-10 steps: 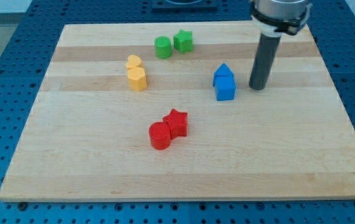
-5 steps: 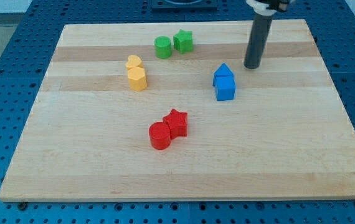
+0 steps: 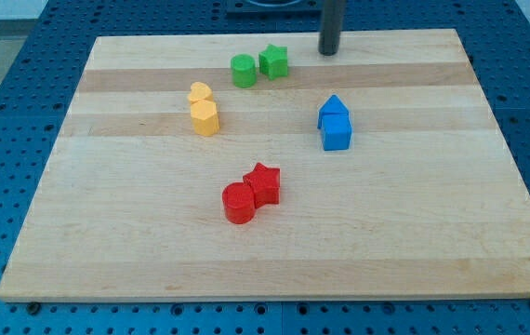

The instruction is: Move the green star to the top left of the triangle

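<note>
camera view: my tip (image 3: 329, 52) right of green star (image 3: 273, 61), apart.

My tip (image 3: 329, 52) stands right of the green star (image 3: 273, 61) (apart), near the board's (image 3: 432, 233) top edge.

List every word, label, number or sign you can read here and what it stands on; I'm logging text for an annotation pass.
None: no readable text shows anywhere in the camera view.
The light wooden board, the blue perforated table and the dark rod ending in my tip are unmarked.
The green star block, green round block, two yellow blocks, two blue blocks, red star block and red round block carry no markings either.
</note>
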You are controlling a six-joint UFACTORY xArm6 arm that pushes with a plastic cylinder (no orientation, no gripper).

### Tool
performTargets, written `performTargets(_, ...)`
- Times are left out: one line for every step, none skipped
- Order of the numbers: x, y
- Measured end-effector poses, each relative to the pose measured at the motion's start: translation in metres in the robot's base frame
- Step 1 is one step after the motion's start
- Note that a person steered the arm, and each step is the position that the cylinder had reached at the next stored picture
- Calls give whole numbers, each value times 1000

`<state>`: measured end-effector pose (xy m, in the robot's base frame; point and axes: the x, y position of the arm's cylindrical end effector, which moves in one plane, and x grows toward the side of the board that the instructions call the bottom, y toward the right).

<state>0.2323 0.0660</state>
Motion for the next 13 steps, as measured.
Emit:
performTargets(0,-38)
performTargets(2,-65)
performTargets(17,-70)
performTargets(40,-70)
performTargets(50,-70)
performTargets(47,-75)
performTargets(43,-91)
performTargets(42,-117)
performTargets(43,-139)
performTargets(56,-140)
performTargets(68,-139)
performTargets(70,-111)
performTargets(75,-81)
